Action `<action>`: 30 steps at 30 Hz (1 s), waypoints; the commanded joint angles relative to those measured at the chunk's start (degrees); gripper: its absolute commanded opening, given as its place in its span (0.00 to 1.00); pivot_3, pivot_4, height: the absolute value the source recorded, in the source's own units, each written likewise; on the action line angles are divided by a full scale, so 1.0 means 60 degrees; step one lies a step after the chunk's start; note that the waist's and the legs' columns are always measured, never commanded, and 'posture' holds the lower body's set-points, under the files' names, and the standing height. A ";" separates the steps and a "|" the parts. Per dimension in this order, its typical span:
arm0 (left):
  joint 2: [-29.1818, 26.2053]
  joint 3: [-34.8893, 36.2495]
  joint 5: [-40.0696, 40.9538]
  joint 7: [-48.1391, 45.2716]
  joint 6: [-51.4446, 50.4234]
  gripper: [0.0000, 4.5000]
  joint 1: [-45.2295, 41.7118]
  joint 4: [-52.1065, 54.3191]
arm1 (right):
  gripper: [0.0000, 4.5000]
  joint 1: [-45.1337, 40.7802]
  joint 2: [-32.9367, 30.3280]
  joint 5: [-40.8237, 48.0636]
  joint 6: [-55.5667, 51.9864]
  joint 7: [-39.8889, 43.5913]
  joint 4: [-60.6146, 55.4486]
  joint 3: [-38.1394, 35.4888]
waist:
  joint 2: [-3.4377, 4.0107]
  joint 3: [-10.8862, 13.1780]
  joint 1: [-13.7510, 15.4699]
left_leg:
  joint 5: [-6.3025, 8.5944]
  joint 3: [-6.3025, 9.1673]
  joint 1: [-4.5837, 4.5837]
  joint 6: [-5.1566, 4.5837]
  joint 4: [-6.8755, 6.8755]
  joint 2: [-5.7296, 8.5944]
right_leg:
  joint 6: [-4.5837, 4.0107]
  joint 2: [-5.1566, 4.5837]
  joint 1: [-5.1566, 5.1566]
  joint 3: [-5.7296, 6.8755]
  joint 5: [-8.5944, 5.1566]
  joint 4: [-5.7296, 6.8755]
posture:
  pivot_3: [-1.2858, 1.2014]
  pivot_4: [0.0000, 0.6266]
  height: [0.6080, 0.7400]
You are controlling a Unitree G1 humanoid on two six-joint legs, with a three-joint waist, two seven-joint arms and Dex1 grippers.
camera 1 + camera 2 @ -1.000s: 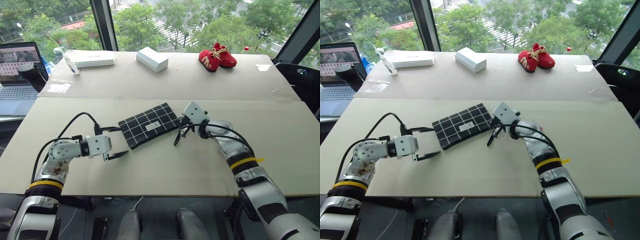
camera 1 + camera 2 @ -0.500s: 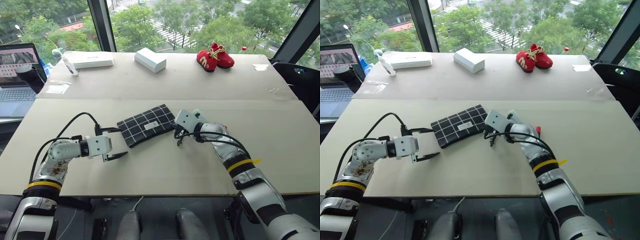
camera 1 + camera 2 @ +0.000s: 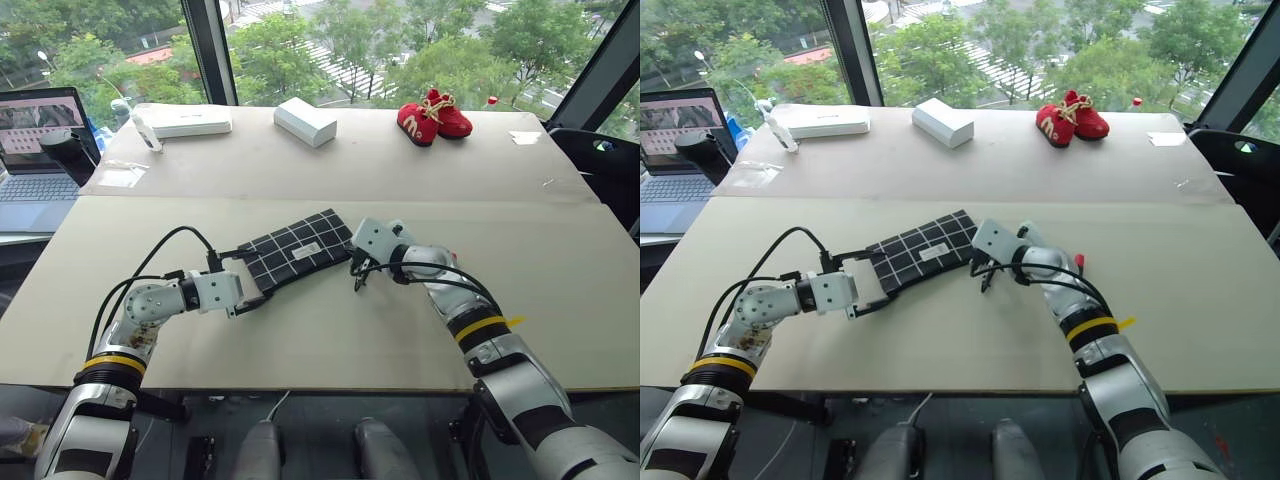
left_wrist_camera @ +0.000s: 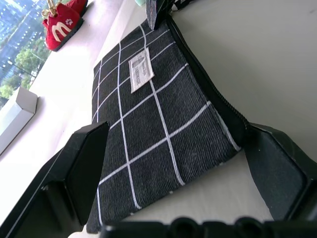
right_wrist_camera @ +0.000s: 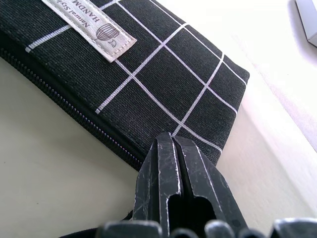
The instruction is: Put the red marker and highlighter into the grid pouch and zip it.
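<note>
A pale tabletop carries the grid pouch near centre, with red shoes, a white box and a flat white case along the far edge.

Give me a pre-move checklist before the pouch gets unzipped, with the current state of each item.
1. Left gripper open, fingers either side of the grid pouch end: ok.
2. Left fingers clamped on the pouch to hold it: not ok.
3. Right gripper shut at the zipper-side corner: ok.
4. Zipper pull actually pinched: cannot tell.
5. Zipper along its visible stretch is closed, pouch flat on the table: ok.
6. Red marker within reach beside the right arm: ok.
</note>
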State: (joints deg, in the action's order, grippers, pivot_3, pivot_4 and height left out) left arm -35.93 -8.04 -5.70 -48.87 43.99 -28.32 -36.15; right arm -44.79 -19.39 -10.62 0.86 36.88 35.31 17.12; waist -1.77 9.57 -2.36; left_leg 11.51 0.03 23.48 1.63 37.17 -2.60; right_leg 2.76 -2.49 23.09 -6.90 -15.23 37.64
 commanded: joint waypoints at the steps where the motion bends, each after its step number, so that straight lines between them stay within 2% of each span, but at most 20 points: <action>1: 0.0092 -0.0415 -0.0725 0.0382 0.0389 1.00 -0.0132 -0.0678 | 0.01 -0.0018 -0.0022 -0.0042 -0.0070 -0.0023 -0.0021 -0.0123 | 0.0000 0.0000 0.0002 | 0.0000 0.0000 0.0000 0.0000 0.0000 0.0000 | 0.0000 0.0000 0.0000 0.0000 0.0000 0.0000 | 0.52 0.24 0.93; 7: 0.0220 -0.0773 -0.1187 0.0965 0.1101 1.00 -0.0587 -0.1572 | 0.01 -0.0067 -0.0014 -0.0039 -0.0063 -0.0032 0.0044 -0.0135 | 0.0003 -0.0003 0.0022 | 0.0000 0.0001 -0.0010 0.0000 0.0005 0.0003 | 0.0001 -0.0001 -0.0012 0.0000 0.0000 0.0001 | 0.52 0.24 0.93; 10: 0.0314 -0.0871 -0.1318 0.1238 0.1346 0.82 -0.0822 -0.1879 | 0.00 -0.0062 -0.0042 -0.0023 -0.0076 -0.0039 0.0037 -0.0165 | 0.0003 -0.0003 0.0024 | 0.0000 0.0001 -0.0012 0.0000 0.0005 0.0003 | 0.0001 -0.0001 -0.0012 0.0000 0.0000 0.0002 | 0.52 0.24 0.93; 14: 0.0430 -0.1015 -0.1500 0.1505 0.1563 0.47 -0.1119 -0.2309 | 0.00 -0.0007 -0.0078 -0.0018 -0.0083 -0.0042 -0.0006 -0.0180 | 0.0003 -0.0003 0.0023 | -0.0001 0.0001 -0.0009 0.0000 0.0007 0.0003 | 0.0001 0.0000 -0.0010 -0.0001 0.0000 0.0002 | 0.52 0.24 0.93; 20: 0.0657 -0.1119 -0.1390 0.1394 0.1692 0.01 -0.1343 -0.2618 | 0.00 0.0045 -0.0092 -0.0002 -0.0125 -0.0060 -0.0059 -0.0197 | 0.0022 -0.0014 0.0042 | -0.0001 0.0000 -0.0009 0.0000 0.0007 0.0007 | 0.0004 -0.0002 -0.0013 -0.0002 -0.0002 0.0001 | 0.52 0.24 0.93; 24: 0.0700 -0.1022 -0.0980 0.0959 0.1331 0.01 -0.1250 -0.2535 | 0.00 0.0183 -0.0026 0.0311 -0.0335 0.0157 -0.0267 -0.0343 | 0.0029 -0.0018 0.0045 | -0.0001 0.0001 -0.0009 0.0000 0.0007 0.0009 | 0.0005 -0.0003 -0.0013 -0.0002 -0.0002 0.0001 | 0.52 0.24 0.93; 30: 0.0699 -0.0614 -0.0123 0.0230 -0.0228 0.00 -0.1026 -0.1998 | 0.38 0.0314 0.0523 0.2292 -0.1956 0.0837 -0.1268 -0.1692 | 0.0030 -0.0018 -0.0008 | 0.0000 0.0002 -0.0005 -0.0001 0.0006 0.0006 | 0.0005 0.0000 -0.0010 -0.0002 -0.0003 0.0003 | 0.52 0.24 0.93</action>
State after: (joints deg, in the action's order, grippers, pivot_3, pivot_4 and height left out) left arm -32.25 -11.05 -6.74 -46.12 45.40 -36.04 -48.20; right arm -41.93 -16.68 -1.15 -7.89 41.11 30.87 10.30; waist -1.59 9.46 -2.41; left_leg 11.51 0.04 23.45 1.63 37.20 -2.57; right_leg 2.79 -2.48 23.04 -6.92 -15.25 37.66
